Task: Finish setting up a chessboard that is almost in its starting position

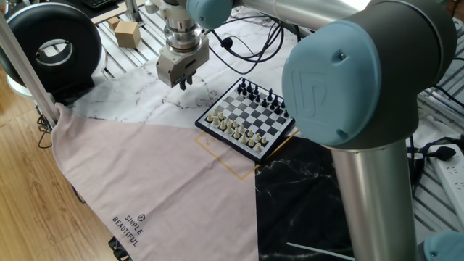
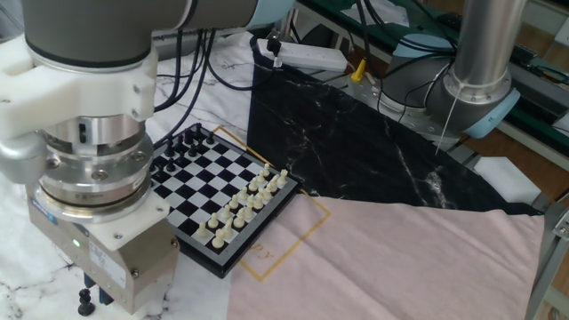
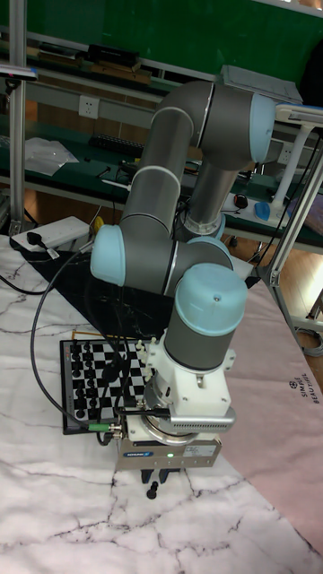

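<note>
One stray: black queen [image 2: 85,300] off the chessboard [image 2: 213,191], light, tippy; pinch its head.
Tool [image 3: 160,481]: fingers' spread, narrow.

Looks like a robotics lab or test bench, not anyone's home. A big grey-and-blue robot arm [image 3: 193,260] is standing over a table that's wearing mismatched cloths: white marble print [image 1: 145,94], black marble print [image 2: 356,142] and a pink cloth [image 1: 145,174]. Loose black cables [image 1: 254,36] are trailing everywhere, a white power strip [image 2: 307,56] is sitting on the cloth, aluminium frame posts [image 3: 16,117] are standing around, and a green wall [image 3: 161,31] is backing cluttered benches
</note>
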Controlling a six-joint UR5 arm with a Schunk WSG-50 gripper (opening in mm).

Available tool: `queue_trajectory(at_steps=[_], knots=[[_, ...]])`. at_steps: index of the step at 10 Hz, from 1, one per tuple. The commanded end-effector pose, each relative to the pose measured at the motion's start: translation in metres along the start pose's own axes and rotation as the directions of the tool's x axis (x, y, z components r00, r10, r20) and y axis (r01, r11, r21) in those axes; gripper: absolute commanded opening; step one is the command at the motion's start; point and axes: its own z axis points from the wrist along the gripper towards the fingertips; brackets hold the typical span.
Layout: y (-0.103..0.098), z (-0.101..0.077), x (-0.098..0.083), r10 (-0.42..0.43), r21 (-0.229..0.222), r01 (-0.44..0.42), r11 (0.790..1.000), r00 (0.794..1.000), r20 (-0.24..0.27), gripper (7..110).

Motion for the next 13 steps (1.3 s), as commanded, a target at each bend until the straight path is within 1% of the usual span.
queue_trajectory(at_steps=[1,4,10,13], knots=[[0.0,0.0,-0.004,0.008,-0.01,-0.008,1.0,1.0,0.007,22],[0.0,0.002,-0.005,0.008,-0.009,-0.008,1.0,1.0,0.01,22],[-0.004,0.0,-0.011,0.006,-0.011,-0.006,1.0,1.0,0.029,22],[0.0,0.002,-0.014,0.003,-0.029,-0.002,1.0,0.999,0.039,22]])
